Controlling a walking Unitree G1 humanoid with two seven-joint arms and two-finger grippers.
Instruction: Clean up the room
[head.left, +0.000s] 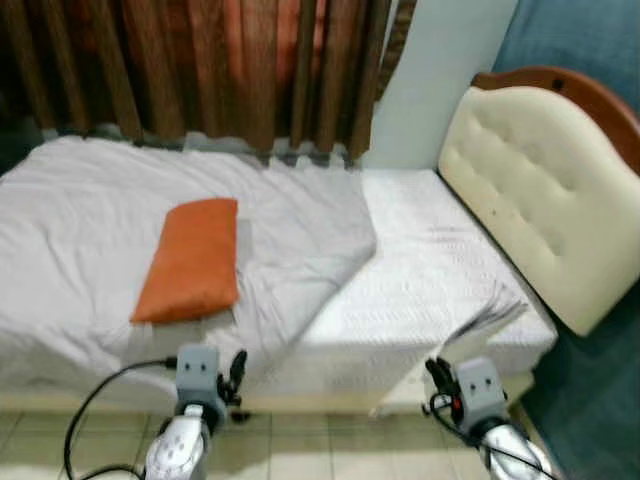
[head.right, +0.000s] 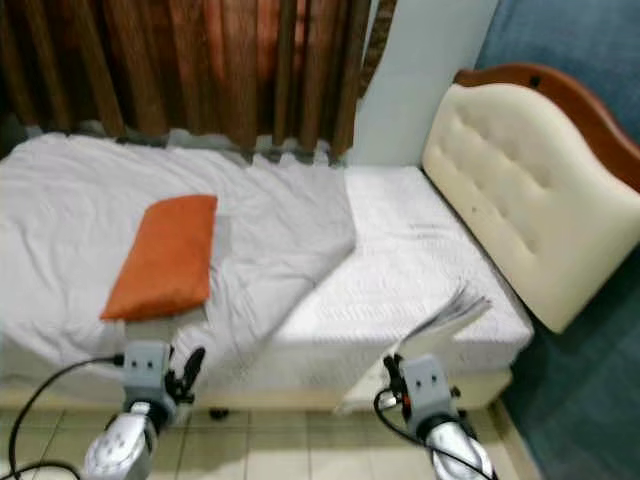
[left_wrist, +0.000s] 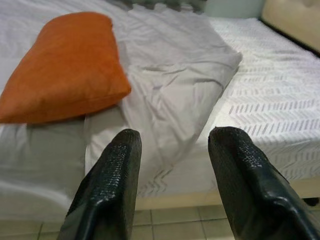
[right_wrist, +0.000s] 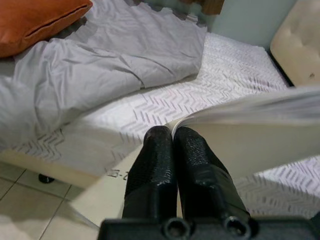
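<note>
An orange pillow lies on a rumpled grey blanket that covers the left part of the bed. My right gripper is shut on an open book, pinching it near the spine; its pages fan out over the near right corner of the white mattress. My left gripper is open with nothing between its fingers. It hovers low in front of the bed's near edge, just below the pillow.
A cream tufted headboard with a wooden rim stands at the right end of the bed. Brown curtains hang behind it. Pale floor tiles run along the bed's near side, and a black cable loops from my left arm.
</note>
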